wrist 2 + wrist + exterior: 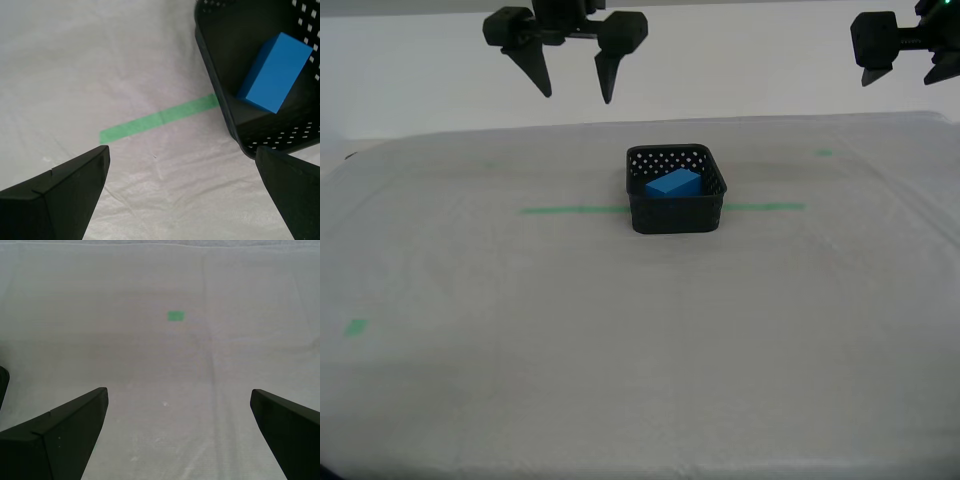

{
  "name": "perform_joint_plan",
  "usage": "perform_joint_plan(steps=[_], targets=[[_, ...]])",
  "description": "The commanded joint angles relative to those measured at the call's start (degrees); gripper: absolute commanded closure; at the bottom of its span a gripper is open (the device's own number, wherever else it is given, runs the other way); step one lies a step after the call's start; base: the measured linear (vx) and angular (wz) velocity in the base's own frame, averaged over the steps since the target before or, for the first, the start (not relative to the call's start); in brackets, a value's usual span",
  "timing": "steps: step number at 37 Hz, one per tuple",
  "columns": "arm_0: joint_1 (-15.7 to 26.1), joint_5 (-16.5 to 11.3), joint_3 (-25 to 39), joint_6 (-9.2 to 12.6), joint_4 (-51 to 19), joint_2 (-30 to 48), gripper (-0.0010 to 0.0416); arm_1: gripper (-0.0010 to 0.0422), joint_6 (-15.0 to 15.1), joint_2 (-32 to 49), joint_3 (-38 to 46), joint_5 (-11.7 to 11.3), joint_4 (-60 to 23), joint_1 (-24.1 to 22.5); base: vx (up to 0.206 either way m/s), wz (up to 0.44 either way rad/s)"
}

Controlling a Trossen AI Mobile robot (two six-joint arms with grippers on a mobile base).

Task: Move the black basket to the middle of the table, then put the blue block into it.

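Small black perforated basket upright mid-table on the green tape line, whitish-grey sheeted table, bright-blue rectangular block lying flat inside the basket, turned at an angle to its walls

The basket is black with rows of small round holes; the block is plain bright blue; the table is whitish-grey, taped green.
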Motion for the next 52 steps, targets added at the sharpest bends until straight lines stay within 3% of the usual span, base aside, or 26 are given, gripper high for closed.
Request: perform_joint_plan(steps=[1,12,22,41,52], targets=[[0.00,0.00,0.04,0.00,0.00,-0.02,0.0007,0.0011,0.20,-1.53,-0.04,0.07,-0.15,1.84,0.000,0.000],[0.00,0.00,0.04,0.00,0.02,-0.02,0.0007,0.0011,0.20,-5.31,-0.20,-0.37,-1.44,7.63,0.000,0.000],[0.00,0.00,0.04,0.00,0.00,-0.02,0.0007,0.0011,-0.35,-9.64,-5.20,-4.31,0.96,11.37,0.000,0.000],[0.00,0.00,0.04,0.00,0.00,-0.02,0.0007,0.0011,-1.77,-21.70,-32.50,-4.07,28.46,16.13,0.000,0.000],[0.00,0.00,0.04,0.00,0.00,-0.02,0.0007,0.0011,1.01,-22.23,-41.68,-4.17,44.61,17.18,0.000,0.000]])
